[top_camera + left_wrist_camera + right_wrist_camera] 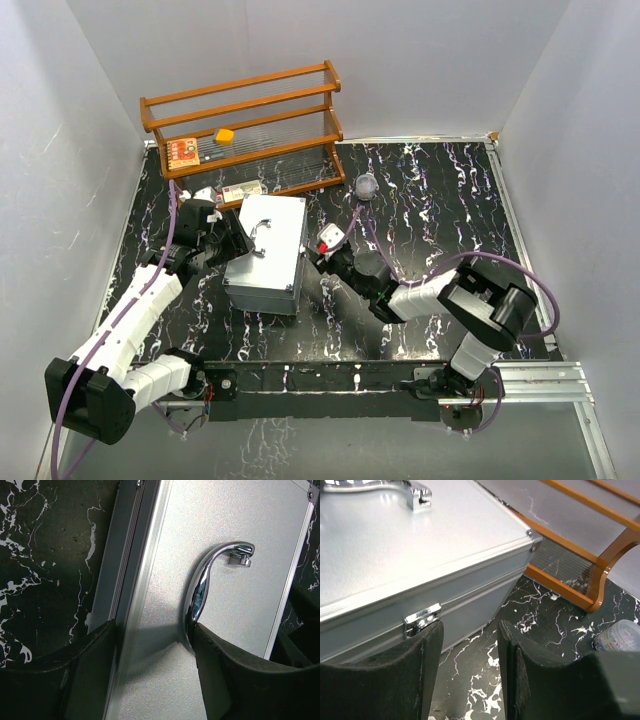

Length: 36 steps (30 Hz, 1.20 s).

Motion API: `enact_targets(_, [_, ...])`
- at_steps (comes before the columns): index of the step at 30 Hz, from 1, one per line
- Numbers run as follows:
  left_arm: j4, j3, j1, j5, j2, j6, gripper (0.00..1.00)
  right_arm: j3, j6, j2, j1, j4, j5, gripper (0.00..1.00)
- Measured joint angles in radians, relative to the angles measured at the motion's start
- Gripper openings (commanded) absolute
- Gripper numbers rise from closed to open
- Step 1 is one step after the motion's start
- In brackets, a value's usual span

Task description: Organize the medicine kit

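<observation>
The medicine kit [268,255] is a silver-grey metal case lying shut on the black marbled table, left of centre. My left gripper [235,235] is at its left edge. In the left wrist view the gripper [155,670] is open, one finger [90,670] beside the lid's edge and the other [225,675] against the curved chrome handle [202,585]. My right gripper [322,255] is at the case's right side. In the right wrist view it [467,650] is open and empty, its left finger [395,670] just under the chrome latch [422,617].
A brown wooden slatted rack [250,125] stands at the back and holds an orange-red box [182,152] and a yellow piece [225,135]. A small box [243,192] lies in its lower tier. A clear round container [366,185] sits right of the rack and shows in the right wrist view [617,637].
</observation>
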Motion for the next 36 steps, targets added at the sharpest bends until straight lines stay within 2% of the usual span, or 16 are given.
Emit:
enact_targets(9, [0.0,0.0,0.0,0.0,-0.001,0.0,0.58,0.024,0.023,-0.094,0.0,-0.032,-0.06,0.46])
enact_targets(15, [0.0,0.0,0.0,0.0,-0.001,0.0,0.6,0.016,0.041,-0.142,0.001,-0.043,-0.037,0.47])
enact_targets(18, [-0.005,0.004,0.0,-0.002,-0.001,0.001,0.65,0.018,0.122,-0.201,-0.007,-0.109,0.015,0.4])
enact_targets(21, [-0.027,0.015,0.0,0.001,0.002,0.002,0.67,0.081,0.266,-0.252,-0.052,-0.308,0.049,0.28])
enact_targets(26, [-0.072,0.055,0.0,0.019,0.034,0.013,0.65,0.348,0.517,-0.211,-0.126,-0.762,0.039,0.21])
enact_targets(33, [-0.08,0.063,0.001,0.019,0.042,0.014,0.53,0.467,0.737,-0.117,-0.129,-1.144,-0.008,0.11])
enact_targets(36, [-0.081,0.063,0.003,0.019,0.04,0.011,0.51,0.51,0.799,-0.045,-0.129,-1.274,-0.029,0.09])
